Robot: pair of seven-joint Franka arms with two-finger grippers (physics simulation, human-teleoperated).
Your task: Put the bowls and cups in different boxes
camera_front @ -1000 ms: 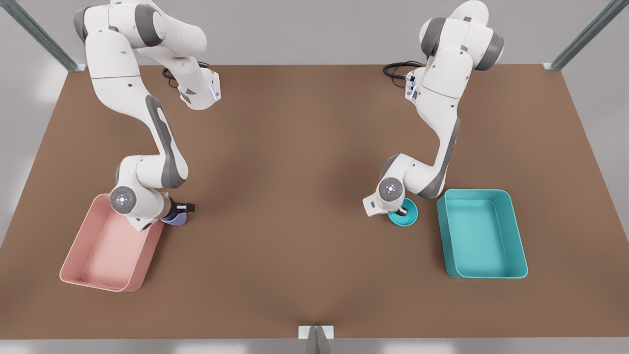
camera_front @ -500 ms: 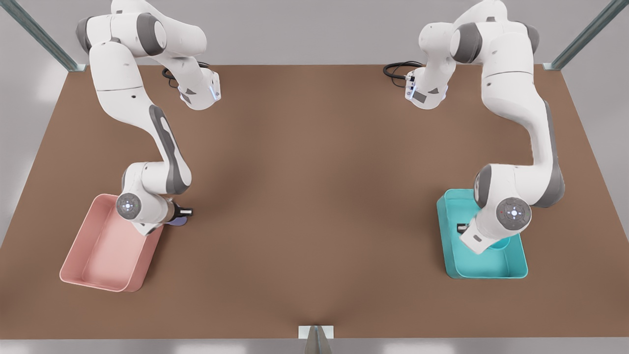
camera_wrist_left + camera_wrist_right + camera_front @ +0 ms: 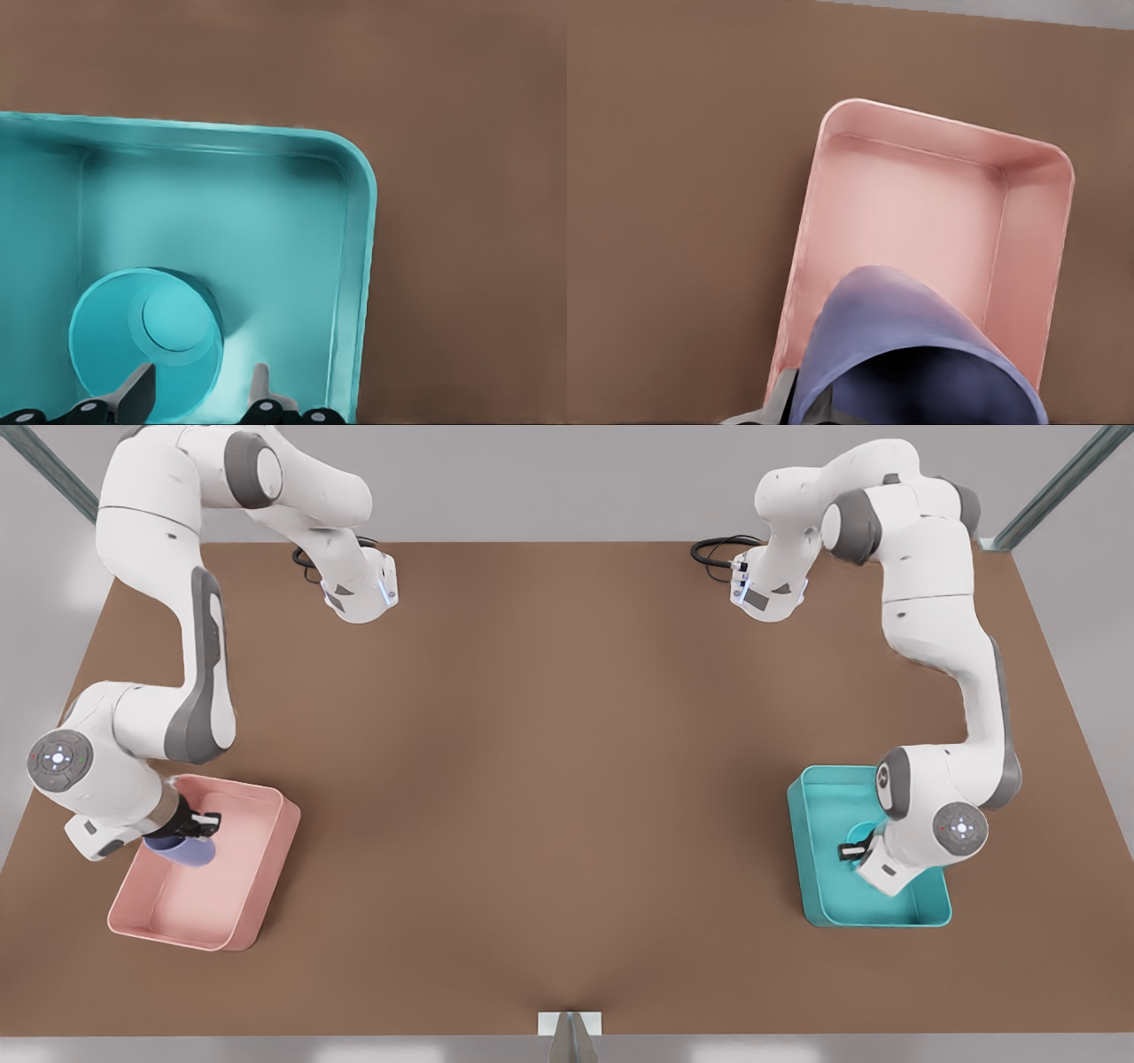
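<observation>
Resting inside the teal box (image 3: 811, 868), a small teal bowl (image 3: 146, 345) sits upright on the box floor near the middle, its glossy inside facing up. The left gripper (image 3: 199, 390) hangs just above it, on the front view's right, with one finger (image 3: 135, 390) over the bowl's inside and the other outside its rim; the fingers stand apart with a gap between them, and whether they touch the rim cannot be told. In the front view the same gripper (image 3: 852, 853) reaches down into the teal box, and a sliver of the bowl (image 3: 858, 834) shows beside the white wrist. Across the brown table (image 3: 567, 779), on the front view's left, a lavender cup (image 3: 183, 850) is gripped by the right gripper (image 3: 199, 825) and held tilted above the pink box (image 3: 266, 868), over its end nearer the arm's wrist, and looks clear of the floor. The right wrist view shows the cup (image 3: 912, 354) close up, its dark opening towards the camera, with the pink box (image 3: 1028, 266) below it. The two boxes lie well apart, near opposite sides of the table.
</observation>
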